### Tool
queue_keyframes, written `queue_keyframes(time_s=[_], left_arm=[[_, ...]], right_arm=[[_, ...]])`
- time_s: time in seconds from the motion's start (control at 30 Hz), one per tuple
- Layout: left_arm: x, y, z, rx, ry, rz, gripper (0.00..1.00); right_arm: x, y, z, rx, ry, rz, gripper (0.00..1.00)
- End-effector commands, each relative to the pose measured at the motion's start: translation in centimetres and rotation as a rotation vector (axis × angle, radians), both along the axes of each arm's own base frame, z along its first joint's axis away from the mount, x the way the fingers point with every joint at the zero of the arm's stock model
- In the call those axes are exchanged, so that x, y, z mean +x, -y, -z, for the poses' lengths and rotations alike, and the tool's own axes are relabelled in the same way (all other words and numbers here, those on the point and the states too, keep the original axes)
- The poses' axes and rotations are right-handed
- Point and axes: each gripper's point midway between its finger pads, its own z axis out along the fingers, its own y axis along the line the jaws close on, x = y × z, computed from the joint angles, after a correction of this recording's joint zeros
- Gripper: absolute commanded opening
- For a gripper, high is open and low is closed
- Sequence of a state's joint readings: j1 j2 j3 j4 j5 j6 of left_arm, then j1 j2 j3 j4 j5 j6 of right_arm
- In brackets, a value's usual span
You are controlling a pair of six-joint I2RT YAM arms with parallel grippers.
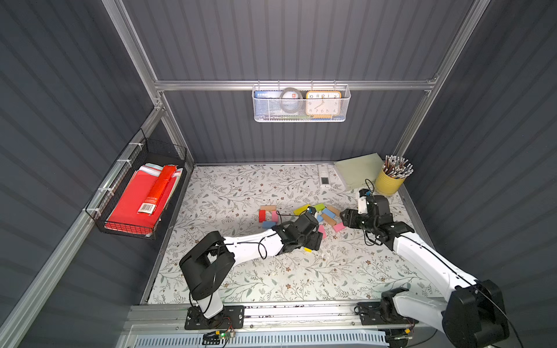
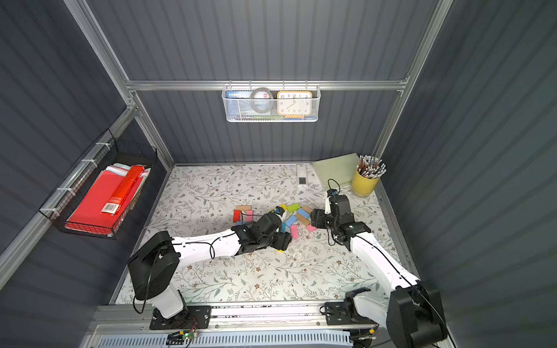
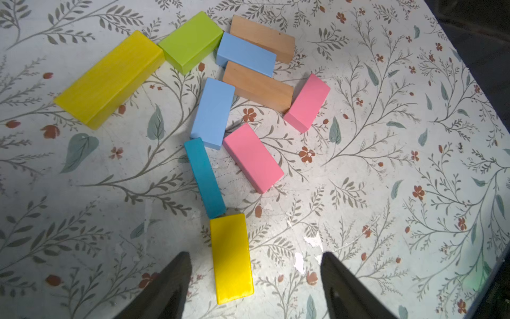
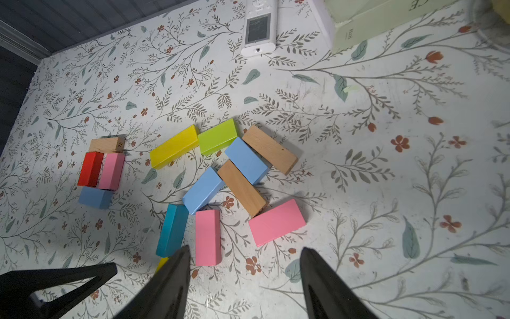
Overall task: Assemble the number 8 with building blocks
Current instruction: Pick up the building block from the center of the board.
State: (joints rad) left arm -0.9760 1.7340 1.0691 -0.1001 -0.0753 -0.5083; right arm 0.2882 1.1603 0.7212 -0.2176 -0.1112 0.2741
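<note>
Building blocks (image 4: 242, 187) scattered — 1 yellow block (image 1: 307, 249) mostly hidden under left claw (image 3: 255, 255).

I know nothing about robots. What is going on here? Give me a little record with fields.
surface: flowered table
loose blocks: ten, jumbled
small group: tan, red, pink and blue blocks packed together, apart from the jumble
left gripper: open, either side of a yellow block
right gripper: open, empty
number 8: not yet formed
</note>
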Motion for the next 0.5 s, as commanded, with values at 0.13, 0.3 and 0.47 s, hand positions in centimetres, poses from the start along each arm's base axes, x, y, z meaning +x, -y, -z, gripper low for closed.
queue_keyframes(time_s=[0.13, 0.3, 0.47], left_arm=[[-0.7, -0.6, 4.1, 0.110, -0.067, 0.017, 0.69], [-0.6, -0.6, 4.9, 0.133, -0.067, 0.015, 0.66], [-0.4, -0.5, 5.7, 0.149, -0.073, 0.020, 0.58]], right_arm=[[-0.3, 0.0, 0.1, 0.019, -0.004, 0.002, 0.67], [-0.4, 0.0, 0.2, 0.017, -0.005, -0.002, 0.67], [-0.5, 0.0, 0.6, 0.019, -0.014, -0.002, 0.67]])
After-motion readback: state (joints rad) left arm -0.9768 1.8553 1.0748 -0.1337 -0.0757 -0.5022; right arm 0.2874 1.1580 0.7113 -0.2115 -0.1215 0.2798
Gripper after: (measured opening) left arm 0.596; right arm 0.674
